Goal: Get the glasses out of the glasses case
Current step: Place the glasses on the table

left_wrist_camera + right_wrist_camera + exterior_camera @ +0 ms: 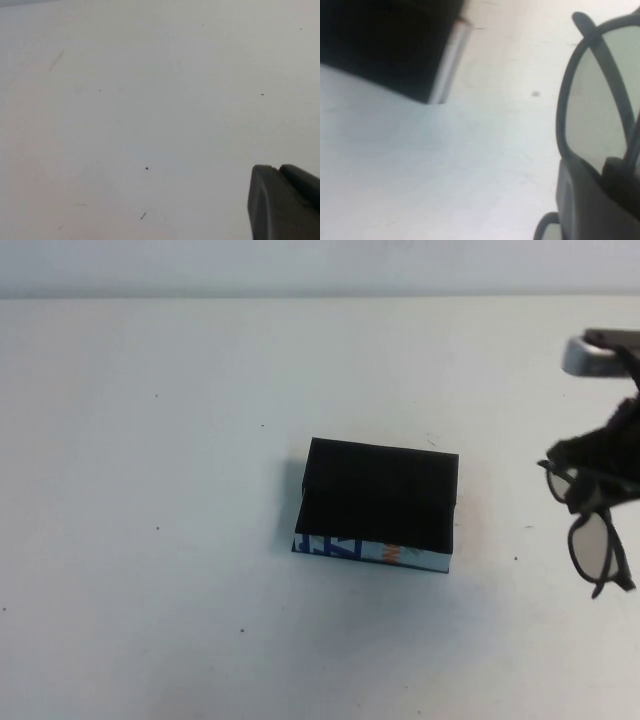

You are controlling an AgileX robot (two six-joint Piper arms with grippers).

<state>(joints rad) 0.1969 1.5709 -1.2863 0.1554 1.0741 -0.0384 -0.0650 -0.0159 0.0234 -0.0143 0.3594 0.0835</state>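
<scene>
The glasses case (380, 495) is a flat black box at the middle of the white table, its white strip with blue letters and an orange mark facing the near side. Its corner shows in the right wrist view (390, 45). My right gripper (600, 462) is at the far right edge, to the right of the case and above the table, shut on the dark-framed glasses (592, 548), which hang down from it. In the right wrist view the glasses (595, 100) fill the area beside my right gripper (605, 192). My left gripper (280, 172) is shut and empty over bare table; it is out of the high view.
The white table (150, 540) has only small dark specks around the case. A grey part of the right arm (595, 352) shows at the far right edge.
</scene>
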